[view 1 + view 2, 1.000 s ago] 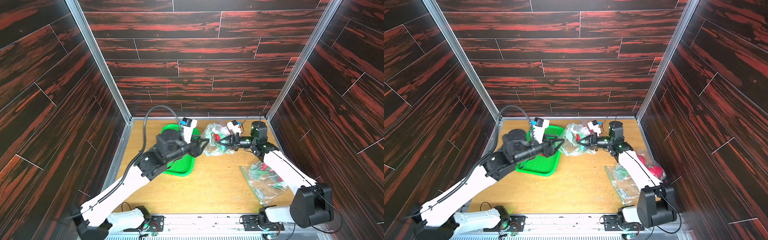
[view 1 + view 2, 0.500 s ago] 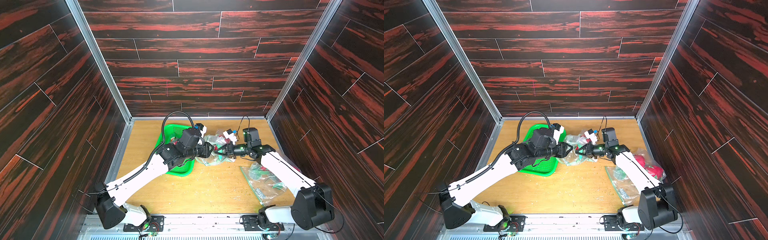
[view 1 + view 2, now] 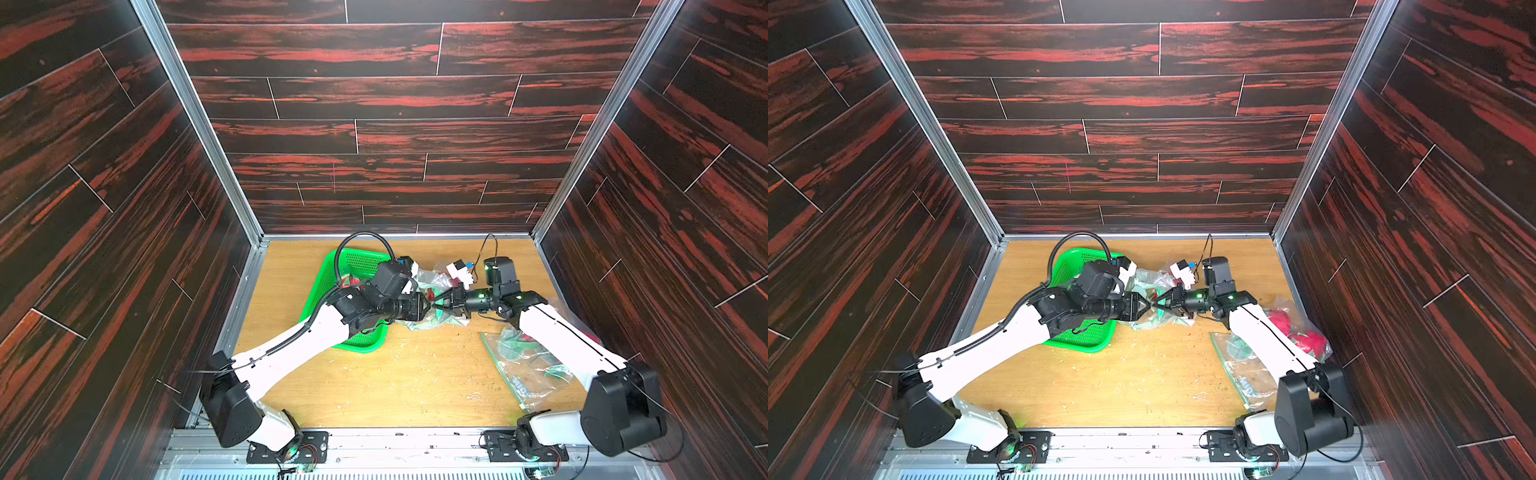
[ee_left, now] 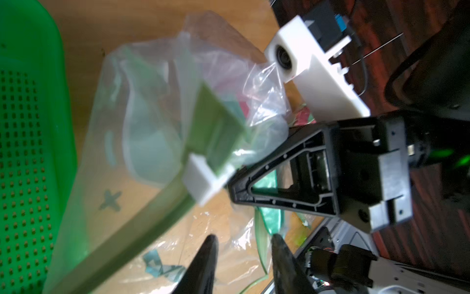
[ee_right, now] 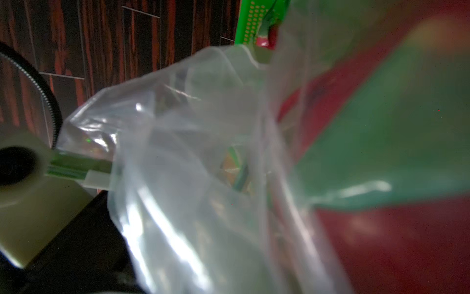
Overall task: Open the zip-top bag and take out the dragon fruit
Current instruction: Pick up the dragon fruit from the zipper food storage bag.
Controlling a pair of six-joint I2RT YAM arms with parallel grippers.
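I see my left hand [image 4: 245,252] with fingers partly apart, gripping nothing I can make out, just beside the bag [image 4: 152,127], whose zip edge my right hand [image 4: 232,184] pinches tight, dragon fruit [image 5: 381,241] inside it.

**ITEM COUNT: WORK ENCLOSURE**

Grippers: two, the left gripper [image 4: 244,238] and the right gripper [image 4: 234,184].
Green basket [image 3: 361,261]: one.
Clear bags: at least two, the centre bag [image 4: 152,101] and the flat bag [image 3: 524,376].
Dragon fruit: first dragon fruit [image 3: 351,281] in the basket, and second dragon fruit [image 5: 381,241] in the centre bag.
Red mass [image 3: 1306,337] by the right wall: number undetermined.
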